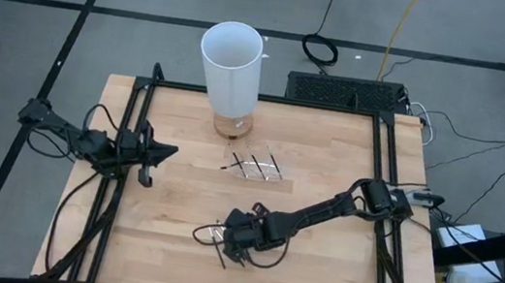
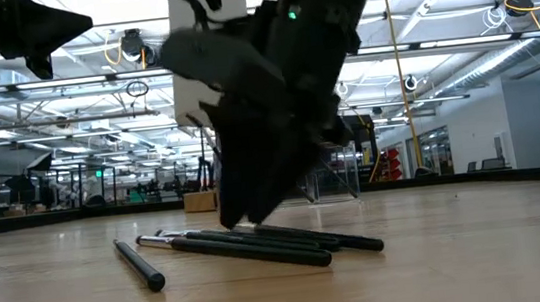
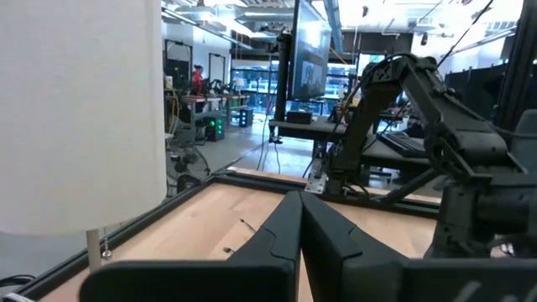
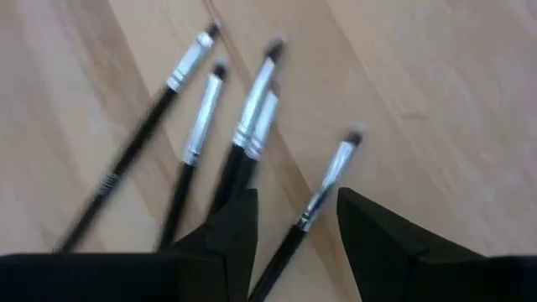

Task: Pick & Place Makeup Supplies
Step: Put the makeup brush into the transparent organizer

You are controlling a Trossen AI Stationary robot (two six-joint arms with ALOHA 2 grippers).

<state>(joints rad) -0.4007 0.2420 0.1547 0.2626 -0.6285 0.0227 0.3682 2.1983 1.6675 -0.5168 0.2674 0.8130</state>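
Several thin black makeup brushes (image 4: 252, 109) with silver ferrules lie fanned out flat on the wooden table, near its near edge (image 1: 211, 235) (image 2: 250, 244). My right gripper (image 4: 295, 220) is open and low over them (image 1: 228, 241) (image 2: 246, 209), pointing down. One brush handle (image 4: 312, 205) runs between its fingers; other handles pass under one finger (image 4: 235, 231). A few more brushes lie at the small clear tray (image 1: 259, 168). My left gripper (image 3: 300, 210) is shut and waits above the table's left side (image 1: 158, 152). My right gripper comes at the brushes from above, its fingers on either side of one brush handle (image 4: 302, 220) that lies flat on the table. I cannot tell whether the fingers touch that brush or the handles under them.
The tall white cylinder (image 1: 231, 65) (image 3: 75, 109) stands on a small round base at the far middle of the table. A black frame (image 1: 141, 98) runs round the tabletop. Bare wood lies between the tray and the near brushes.
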